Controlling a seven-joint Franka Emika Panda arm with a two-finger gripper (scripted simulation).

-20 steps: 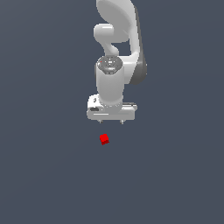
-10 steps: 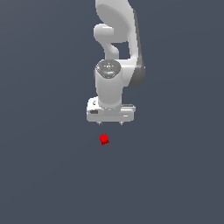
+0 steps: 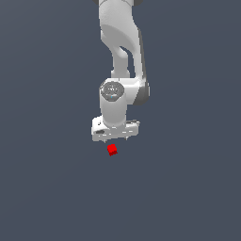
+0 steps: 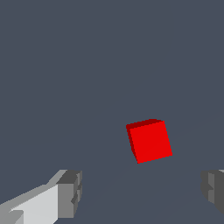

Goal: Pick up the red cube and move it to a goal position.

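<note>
The red cube (image 3: 112,150) lies on the dark grey floor, just below my white gripper (image 3: 115,139) in the exterior view. The gripper points down and hangs close above the cube without touching it. In the wrist view the red cube (image 4: 148,141) sits ahead of the gap between the two grey fingertips (image 4: 70,194), nearer the other one at the frame's edge. My gripper (image 4: 142,190) is open wide and empty. The jaws stand far apart, much wider than the cube.
The white arm (image 3: 121,42) rises from the gripper toward the exterior view's top. The plain dark grey floor (image 3: 188,188) surrounds the cube. No other object shows.
The gripper has come down toward the cube in the exterior view. The cube has not moved. The jaws stay open.
</note>
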